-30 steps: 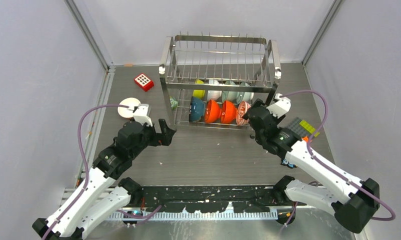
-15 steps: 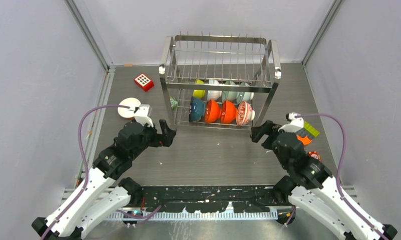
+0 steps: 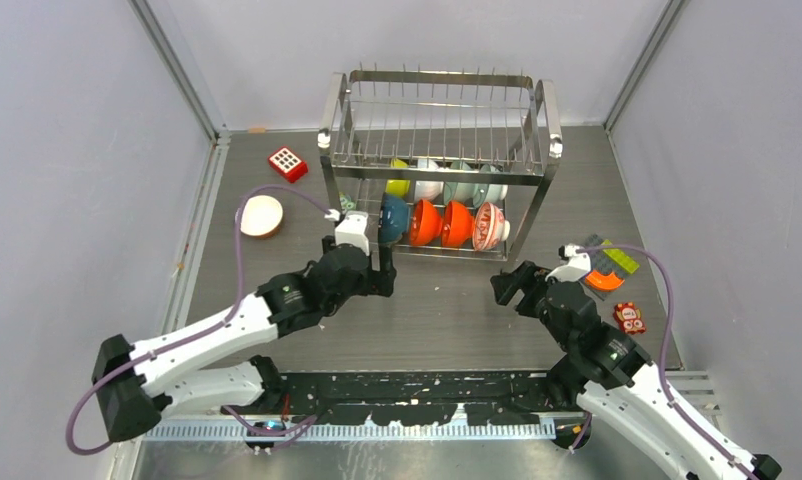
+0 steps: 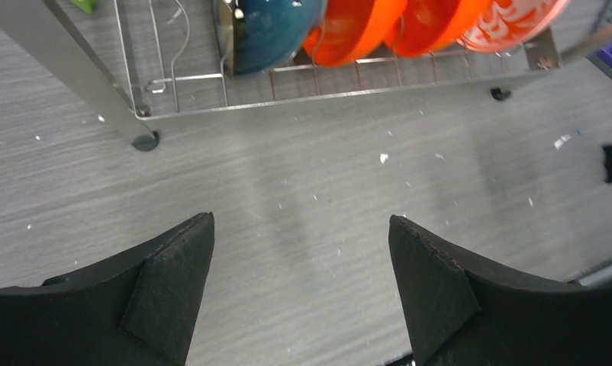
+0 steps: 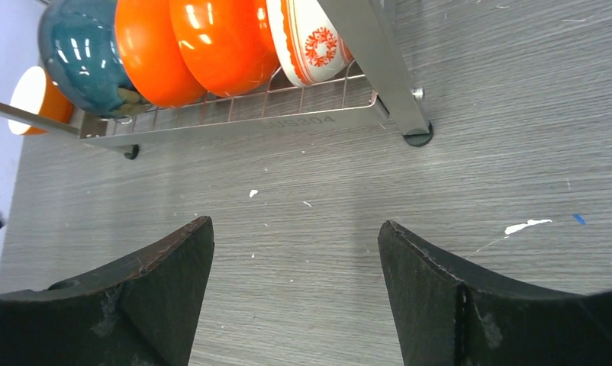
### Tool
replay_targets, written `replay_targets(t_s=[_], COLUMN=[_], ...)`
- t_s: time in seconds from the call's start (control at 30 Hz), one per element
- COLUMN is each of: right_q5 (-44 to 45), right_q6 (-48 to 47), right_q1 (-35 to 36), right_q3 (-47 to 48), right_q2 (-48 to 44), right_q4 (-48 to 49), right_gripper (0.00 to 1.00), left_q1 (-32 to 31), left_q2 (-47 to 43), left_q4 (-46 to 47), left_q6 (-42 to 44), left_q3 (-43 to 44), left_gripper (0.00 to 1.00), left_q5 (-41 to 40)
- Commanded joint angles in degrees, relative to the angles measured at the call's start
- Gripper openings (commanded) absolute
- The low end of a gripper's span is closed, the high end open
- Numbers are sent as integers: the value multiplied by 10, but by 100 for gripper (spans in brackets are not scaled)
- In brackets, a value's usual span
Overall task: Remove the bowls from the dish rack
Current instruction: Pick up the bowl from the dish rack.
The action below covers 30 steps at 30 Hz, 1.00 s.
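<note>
The left hand (image 4: 299,221) and right hand (image 5: 294,223) are held wide and empty near the bowls (image 3: 426,222) in the rack (image 3: 437,77).

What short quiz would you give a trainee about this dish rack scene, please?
1. True or false: the left gripper is holding a bowl.
2. In the top view, which bowl stands at the right end of the dish rack's lower tier? A) the red-and-white patterned bowl B) a purple bowl C) a black bowl
3. Fill in: ___ orange bowls stand side by side in that tier.
Key: 1 false, its jaws are open with nothing between them. 2 A. 3 two.
</note>
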Motion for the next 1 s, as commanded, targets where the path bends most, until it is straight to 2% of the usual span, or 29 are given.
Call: replay_targets(t_s=[0.0,0.17,0.27,0.4,0.7,0.97], right_q5=[-14,-25,-33,-41,-48,-54], right_q6=[14,10,11,12,13,9], right_q1=[3,3,3,3,3,3], right_q3=[-2,-11,-15,-19,-39,-40], right_q2=[-29,-48,-59,-76,-103,-115], right_q4=[28,18,20,24,34,33], right_gripper=[82,82,82,82,82,82], left_q1=[-1,6,48,77,87,129], left_q2=[58,138,160,167,186,197], left_q4=[101,114,128,154,184,251], left_q6=[17,75,76,73,109,121], left_q3=[33,82,87,82,75,51], left_gripper=[85,81,76,73,73,71], left_q5=[-80,-70,-17,18,-4,35])
